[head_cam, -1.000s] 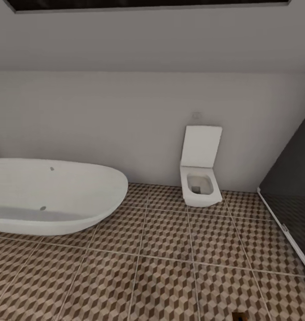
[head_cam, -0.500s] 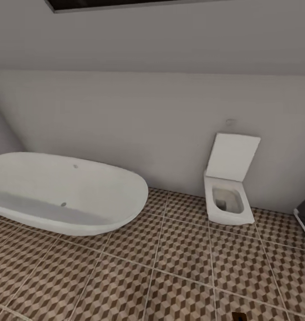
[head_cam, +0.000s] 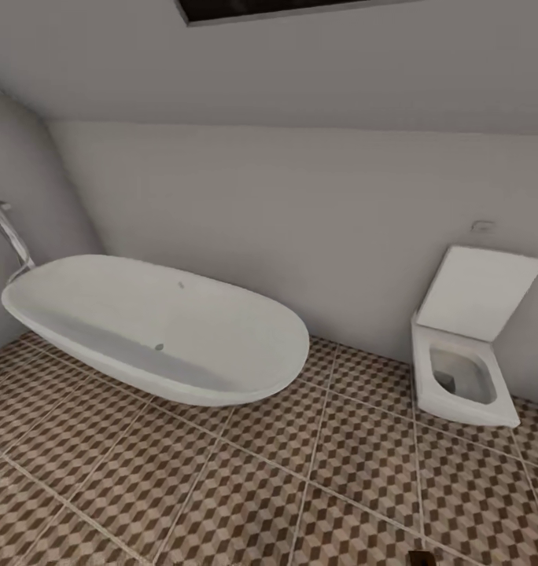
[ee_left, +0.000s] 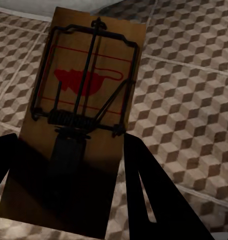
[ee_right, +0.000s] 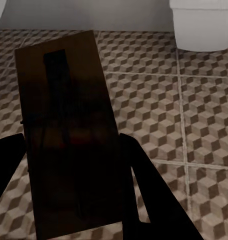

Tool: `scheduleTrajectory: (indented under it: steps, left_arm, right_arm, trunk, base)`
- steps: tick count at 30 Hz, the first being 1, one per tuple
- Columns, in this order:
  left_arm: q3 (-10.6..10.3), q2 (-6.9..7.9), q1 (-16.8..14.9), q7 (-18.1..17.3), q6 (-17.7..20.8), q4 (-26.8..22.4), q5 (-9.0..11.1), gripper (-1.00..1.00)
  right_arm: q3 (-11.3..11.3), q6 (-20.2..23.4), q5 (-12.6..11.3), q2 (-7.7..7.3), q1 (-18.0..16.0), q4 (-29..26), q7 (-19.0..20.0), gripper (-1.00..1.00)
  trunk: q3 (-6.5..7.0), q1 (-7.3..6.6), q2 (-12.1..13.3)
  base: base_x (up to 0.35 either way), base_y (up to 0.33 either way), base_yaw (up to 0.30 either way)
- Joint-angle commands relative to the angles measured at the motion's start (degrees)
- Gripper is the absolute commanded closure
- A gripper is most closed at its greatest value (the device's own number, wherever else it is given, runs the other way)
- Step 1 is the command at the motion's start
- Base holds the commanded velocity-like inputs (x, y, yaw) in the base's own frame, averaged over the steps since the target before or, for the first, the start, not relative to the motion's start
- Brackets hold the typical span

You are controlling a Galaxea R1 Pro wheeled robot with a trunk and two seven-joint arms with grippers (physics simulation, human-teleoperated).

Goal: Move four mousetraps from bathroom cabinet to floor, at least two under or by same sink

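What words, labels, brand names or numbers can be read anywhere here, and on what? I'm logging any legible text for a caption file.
None: no readable word, number or brand anywhere.
The mousetrap held by the left gripper bears only a red picture mark inside a thin red outline, no letters.
The mousetrap in the right gripper is too dark to show any print.
The bathtub, toilet and floor tiles carry no text.

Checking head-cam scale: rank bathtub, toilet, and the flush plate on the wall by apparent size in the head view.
1. Bathtub, largest by far.
2. Toilet, lid raised.
3. Flush plate, tiny.
The tub and toilet both stand along the far wall, so nearness hardly skews this order.
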Motion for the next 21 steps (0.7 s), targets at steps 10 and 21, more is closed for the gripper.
scheduleTrajectory:
  steps: [10, 21]
  left_arm:
    - [-0.48, -0.02, -0.1, 0.02, -0.26, 0.21, 0.41, 1.0]
    - [-0.48, -0.02, -0.1, 0.02, -0.26, 0.21, 0.42, 1.0]
  right_arm:
    - [0.33, -0.16, -0.63, -0.04, 0.0, 0.0, 0.29, 1.0]
    - [0.33, -0.16, -0.63, -0.04, 0.0, 0.0, 0.29, 1.0]
  trunk:
    - [-0.06, 0.01, -0.04]
    - [-0.06, 0.01, -0.04]
  base:
    - [-0.047, 0.27, 0.289]
    - [-0.004, 0.188, 0.289]
